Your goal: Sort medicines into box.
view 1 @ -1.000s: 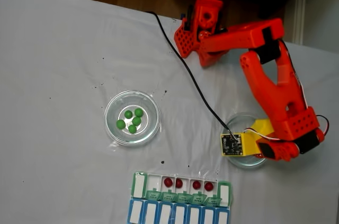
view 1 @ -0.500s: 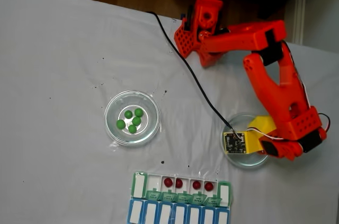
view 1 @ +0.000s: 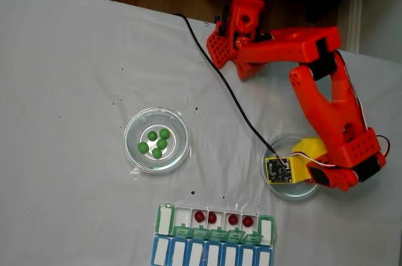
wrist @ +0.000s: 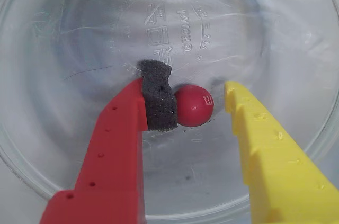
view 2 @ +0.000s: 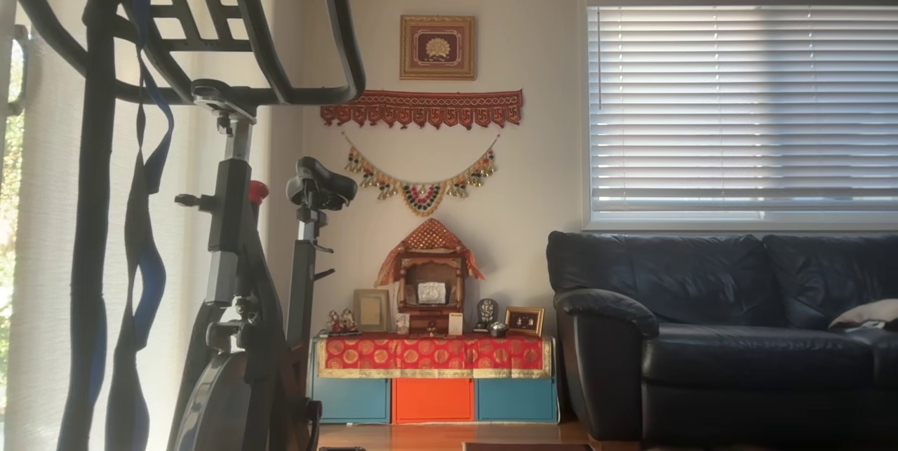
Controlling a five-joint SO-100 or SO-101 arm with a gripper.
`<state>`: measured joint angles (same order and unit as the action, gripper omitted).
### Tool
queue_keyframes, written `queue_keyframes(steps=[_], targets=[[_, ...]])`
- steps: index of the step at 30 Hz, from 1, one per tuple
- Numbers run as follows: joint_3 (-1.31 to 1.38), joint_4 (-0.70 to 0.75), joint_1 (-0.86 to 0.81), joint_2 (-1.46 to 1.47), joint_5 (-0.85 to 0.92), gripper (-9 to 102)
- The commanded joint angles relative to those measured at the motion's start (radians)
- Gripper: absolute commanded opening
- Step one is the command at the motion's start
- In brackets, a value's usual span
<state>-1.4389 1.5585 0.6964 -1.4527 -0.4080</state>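
Since a second ago the orange arm (view 1: 326, 109) has shifted slightly, its wrist settling over the right-hand glass dish (view 1: 284, 192) on the white worktop (view 1: 69, 90). In the wrist view the gripper (wrist: 190, 102) sits inside that dish (wrist: 63, 49), fingers parted: the red finger (wrist: 114, 155) with its dark foam pad (wrist: 158, 99) touches a dark red ball (wrist: 193, 106) on its left, while the yellow finger (wrist: 265, 155) stands just apart on the right, so the ball is between them but not yet clamped. In the fixed view five green balls (view 1: 157, 143) lie in the left glass dish (view 1: 135, 153). Four red balls (view 1: 223, 218) rest in white compartments of the pill organiser (view 1: 164, 219) near the bottom edge, green lids folded open. The other view shows an exercise bike (view 2: 231, 261) and a dark sofa (view 2: 722, 339).
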Motion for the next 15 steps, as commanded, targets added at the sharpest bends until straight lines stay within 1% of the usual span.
queue_keyframes(steps=[1, 10, 13, 15], targets=[[0.037, 0.014, 0.021, -0.032, 0.014, 16], [0.031, 0.006, 0.028, -0.041, 0.015, 10], [0.029, 0.006, 0.031, -0.038, 0.029, 7], [0.025, -0.006, 0.028, -0.041, 0.031, 2]])
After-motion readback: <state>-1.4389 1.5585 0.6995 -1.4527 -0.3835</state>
